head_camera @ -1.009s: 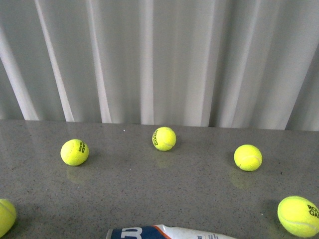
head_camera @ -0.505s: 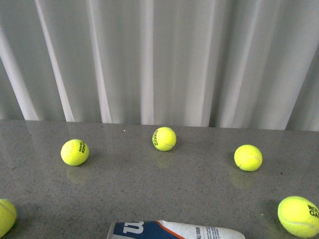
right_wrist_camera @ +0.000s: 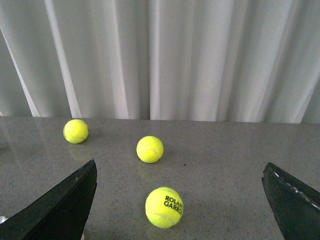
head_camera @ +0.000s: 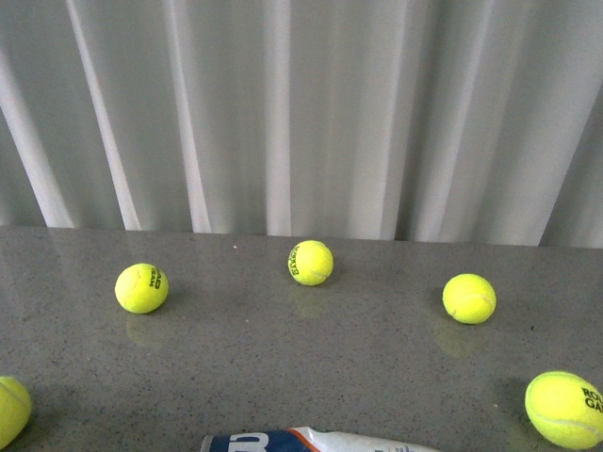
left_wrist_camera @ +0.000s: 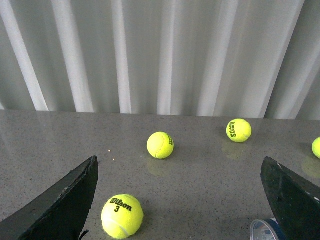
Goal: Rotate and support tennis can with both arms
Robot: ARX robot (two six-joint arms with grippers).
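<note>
Compared with half a second ago, the tennis can [head_camera: 320, 441], lying on its side at the table's [head_camera: 283, 367] near edge, shows less of its turned label, its contents unreadable, while the left end effector [left_wrist_camera: 179, 167] and right end effector [right_wrist_camera: 179, 167] both stand wide apart.

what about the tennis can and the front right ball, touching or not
Apart. Front view shows bare table between the tennis can and that ball.

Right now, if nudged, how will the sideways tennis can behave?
Likely rolls: the clear plastic tube with navy, white and orange label lies sideways on the smooth grey table. Probably light: yellow tennis balls sit outside it.
</note>
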